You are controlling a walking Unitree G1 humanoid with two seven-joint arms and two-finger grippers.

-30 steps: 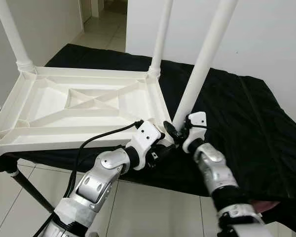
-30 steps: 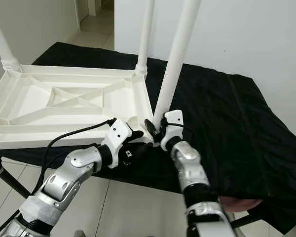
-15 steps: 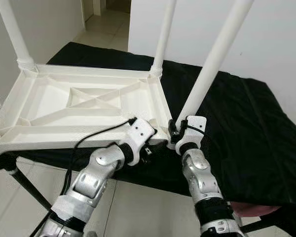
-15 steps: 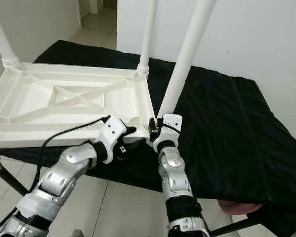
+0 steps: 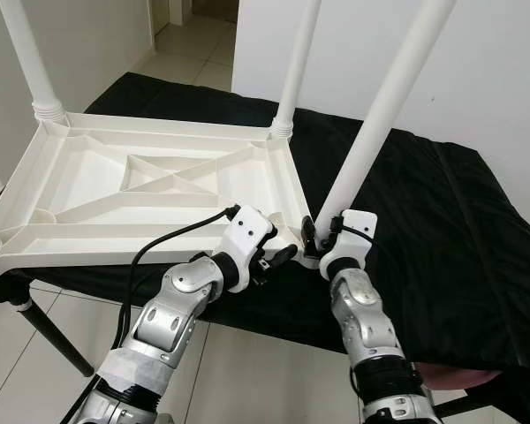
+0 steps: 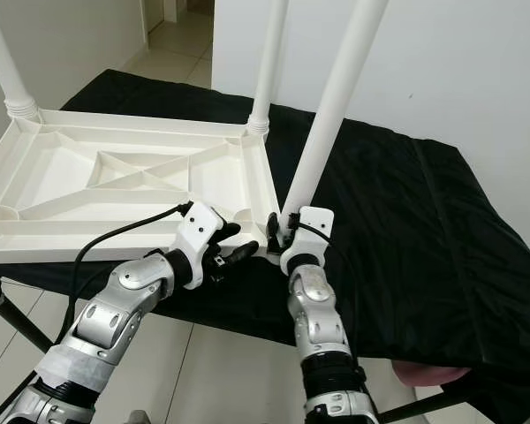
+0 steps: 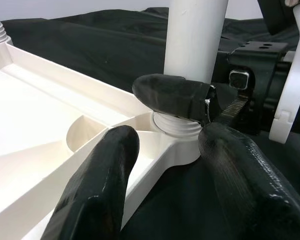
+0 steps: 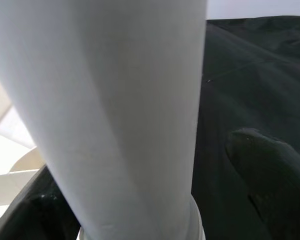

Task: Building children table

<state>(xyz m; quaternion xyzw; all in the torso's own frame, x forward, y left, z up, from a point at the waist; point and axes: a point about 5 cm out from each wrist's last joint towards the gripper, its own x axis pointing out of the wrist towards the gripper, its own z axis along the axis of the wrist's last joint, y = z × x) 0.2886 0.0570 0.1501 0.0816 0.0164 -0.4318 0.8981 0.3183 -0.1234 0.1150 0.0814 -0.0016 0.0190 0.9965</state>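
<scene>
White children's table (image 5: 150,190): upside down on the black-draped surface (image 5: 442,221), legs standing up from its corners. Left gripper (image 7: 162,145): at the near right corner, fingers (image 7: 97,192) spread, straddling the corner, not clamped. Near-corner leg (image 5: 380,115): upright in its socket. Right gripper (image 5: 321,245): fingers open around that leg's base.

White plastic tabletop (image 5: 150,190) and white legs (image 5: 384,115); black cloth (image 5: 442,221) over the desk; silver arms, black-fingered end effectors; pale tiled floor (image 5: 35,362).
</scene>
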